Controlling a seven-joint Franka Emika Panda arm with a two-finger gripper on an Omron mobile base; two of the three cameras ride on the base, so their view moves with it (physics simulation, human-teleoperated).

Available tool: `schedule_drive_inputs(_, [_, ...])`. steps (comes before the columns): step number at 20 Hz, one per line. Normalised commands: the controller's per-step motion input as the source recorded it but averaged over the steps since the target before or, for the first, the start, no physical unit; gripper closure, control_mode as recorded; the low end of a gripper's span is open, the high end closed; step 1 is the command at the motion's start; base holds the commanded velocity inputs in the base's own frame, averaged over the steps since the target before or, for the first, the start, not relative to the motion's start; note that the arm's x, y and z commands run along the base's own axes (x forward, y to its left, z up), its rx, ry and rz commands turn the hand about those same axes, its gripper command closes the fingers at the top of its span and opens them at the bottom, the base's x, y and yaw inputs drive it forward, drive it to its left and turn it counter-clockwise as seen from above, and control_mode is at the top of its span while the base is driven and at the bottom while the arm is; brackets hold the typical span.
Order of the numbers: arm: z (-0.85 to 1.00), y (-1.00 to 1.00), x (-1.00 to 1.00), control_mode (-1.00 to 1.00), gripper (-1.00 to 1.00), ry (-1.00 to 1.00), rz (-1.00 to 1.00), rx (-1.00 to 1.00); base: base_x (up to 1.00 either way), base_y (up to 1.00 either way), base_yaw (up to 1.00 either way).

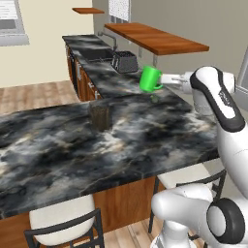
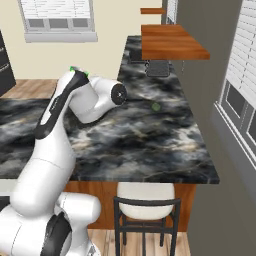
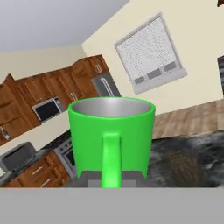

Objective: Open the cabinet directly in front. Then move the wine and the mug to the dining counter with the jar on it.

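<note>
The bright green mug with a loop handle (image 1: 150, 79) hangs tilted in the air above the black, white-veined marble dining counter (image 1: 72, 145), its handle turned back toward the two-finger gripper (image 3: 111, 177), which is clenched on that handle. The small dark ribbed jar (image 1: 100, 116) stands on the slab, below the mug and toward the stools' side. The mug seems to be still clear of the marble, though the height is hard to judge.
</note>
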Motion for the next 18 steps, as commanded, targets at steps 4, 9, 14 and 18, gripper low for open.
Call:
schedule_drive_inputs(4, [-0.30, -0.18, 0.58, -1.00, 1.00, 0.22, 0.07, -0.01, 0.00, 0.00, 0.00])
schedule_drive_inputs(9, [-0.45, 0.01, 0.29, -1.00, 1.00, 0.09, 0.04, -0.18, 0.00, 0.00, 0.00])
schedule_drive_inputs(14, [-0.71, 0.01, 0.00, -1.00, 1.00, -0.21, 0.14, -0.29, 0.00, 0.00, 0.00])
schedule_drive_inputs(18, [-0.91, 0.03, -0.03, -1.00, 1.00, -0.25, 0.16, -0.30, 0.00, 0.00, 0.00])
